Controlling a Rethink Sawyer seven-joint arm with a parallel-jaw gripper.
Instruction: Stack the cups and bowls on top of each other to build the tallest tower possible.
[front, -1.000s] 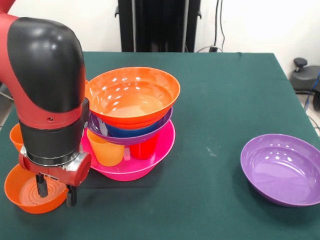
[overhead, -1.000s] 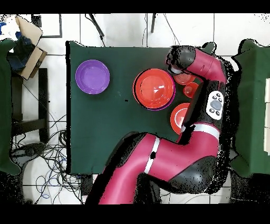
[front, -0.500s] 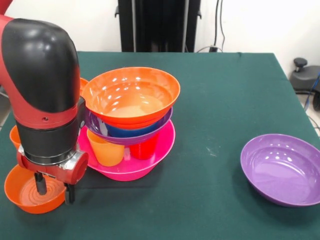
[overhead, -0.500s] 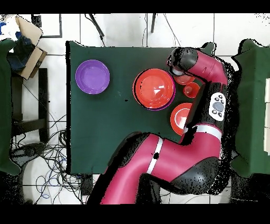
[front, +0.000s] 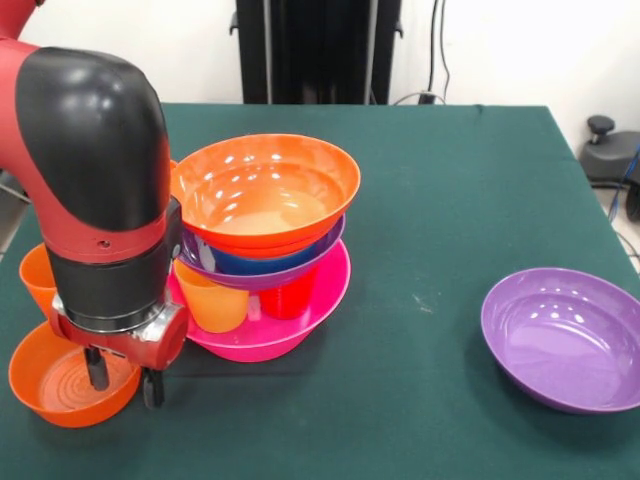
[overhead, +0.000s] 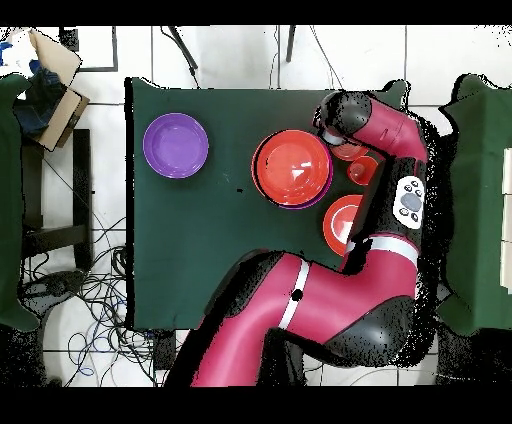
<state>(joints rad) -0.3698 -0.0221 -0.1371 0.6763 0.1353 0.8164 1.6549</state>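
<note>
The tower stands left of centre: a big pink bowl holds an orange cup and a red cup, with purple, blue and wide orange bowls piled on top. A small orange bowl lies at the front left. My gripper is open and straddles this bowl's right rim, one finger inside it and the other outside. From overhead the tower shows, while the arm covers the gripper.
A lone purple bowl rests near the table's other side. An orange piece peeks from behind the arm. Overhead, a wide orange bowl and a small orange round lie beside the arm.
The gripper has shifted slightly to the right over the small orange bowl's rim. The bowl and the tower have not moved.
</note>
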